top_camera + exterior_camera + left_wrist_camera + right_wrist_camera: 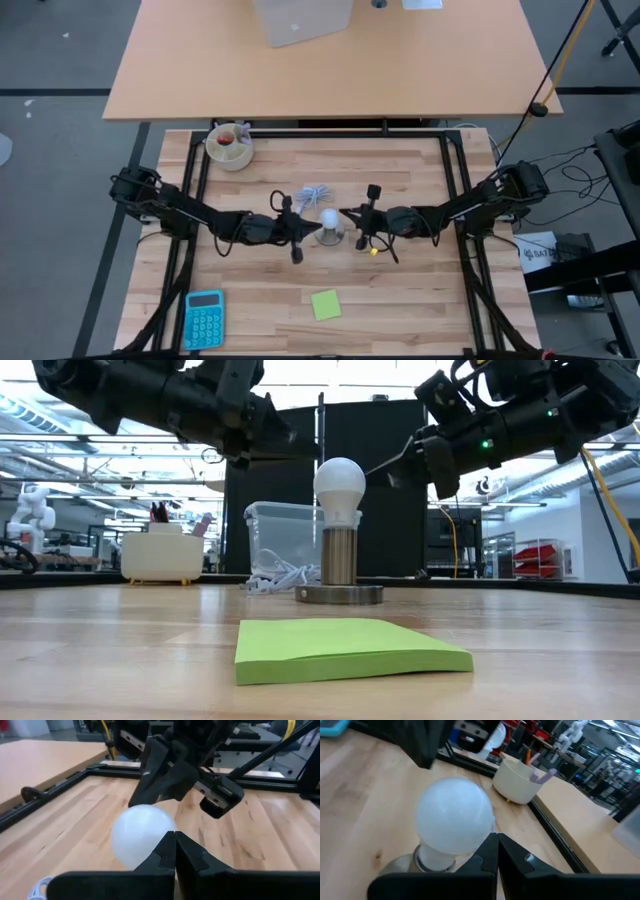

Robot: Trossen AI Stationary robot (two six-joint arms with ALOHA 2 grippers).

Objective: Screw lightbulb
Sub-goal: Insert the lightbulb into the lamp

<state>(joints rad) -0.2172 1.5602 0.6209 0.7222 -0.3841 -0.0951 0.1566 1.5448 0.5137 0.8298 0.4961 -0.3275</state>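
We count one lightbulb (329, 219) on one socket base (339, 593), one coiled white cable (314, 195), one green sticky-note pad (325, 305), one blue calculator (204, 319), one cream bowl (231, 148), one clear bin (283, 538), and two grippers, left (297, 229) and right (357, 224).

lightbulb (329, 219) upright on its socket disc (339, 594) mid-bench, left gripper (298, 232) and right gripper (352, 222) flanking it closely with fingers closed, coiled white cable (314, 195) just behind toward the far edge, green sticky pad (325, 304) near the front edge, open bench (400, 290) between
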